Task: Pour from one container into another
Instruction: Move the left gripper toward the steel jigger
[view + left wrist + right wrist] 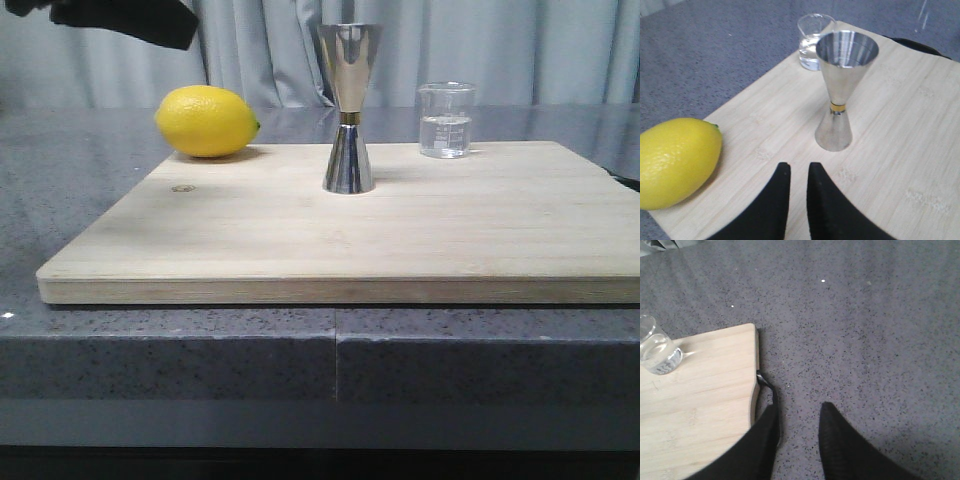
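A wooden board (400, 240) is laid on the grey speckled counter (80, 180). The jigger (348, 108) is stood upright near the middle of the board, its wide mouth up and a gold band seen at its waist. The beaker (445, 120) is set at the board's far edge, to the right of the jigger and apart from it; clear liquid is seen in its lower part. A lemon (207, 121) is placed at the far left corner of the board, well apart from the jigger.

The left fingers (796, 172) are held high at the board's left side, with only a narrow gap between the tips and nothing gripped. The right fingers (799, 415) are held slightly parted over the bare counter just off the board's right edge, and nothing is gripped by them either. The beaker is seen by the right wrist camera near the board's corner, untouched.
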